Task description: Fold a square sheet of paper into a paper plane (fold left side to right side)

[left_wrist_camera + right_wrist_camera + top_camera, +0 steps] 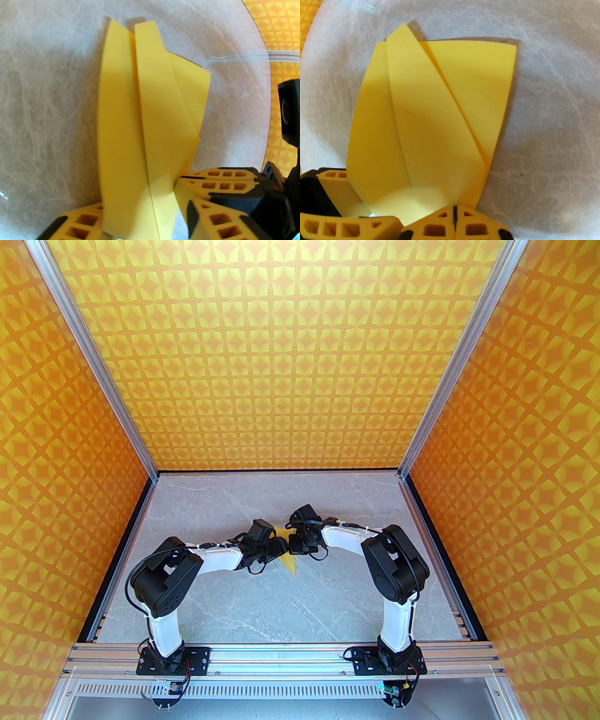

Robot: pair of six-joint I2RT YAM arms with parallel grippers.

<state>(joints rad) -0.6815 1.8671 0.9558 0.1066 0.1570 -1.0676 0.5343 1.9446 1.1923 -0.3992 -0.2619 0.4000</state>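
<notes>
The square sheet of paper [291, 563] [121, 140] [431, 117] is plain yellow and partly folded into long overlapping flaps, some of them raised off the grey table. It sits at mid-table between both grippers. My left gripper [279, 547] [140, 211] straddles its near end with the jaws apart; a slim gap shows beside the right finger [211, 220]. My right gripper [295, 545] [454, 208] [179, 179] is shut, its tips pinched on the paper's edge, and the sheet fans out from them.
The marble-grey table [234, 605] has star-patterned orange walls [300, 357] on three sides. The two wrists nearly touch at the centre. The right wrist's camera housing [288, 112] hangs close to the left gripper.
</notes>
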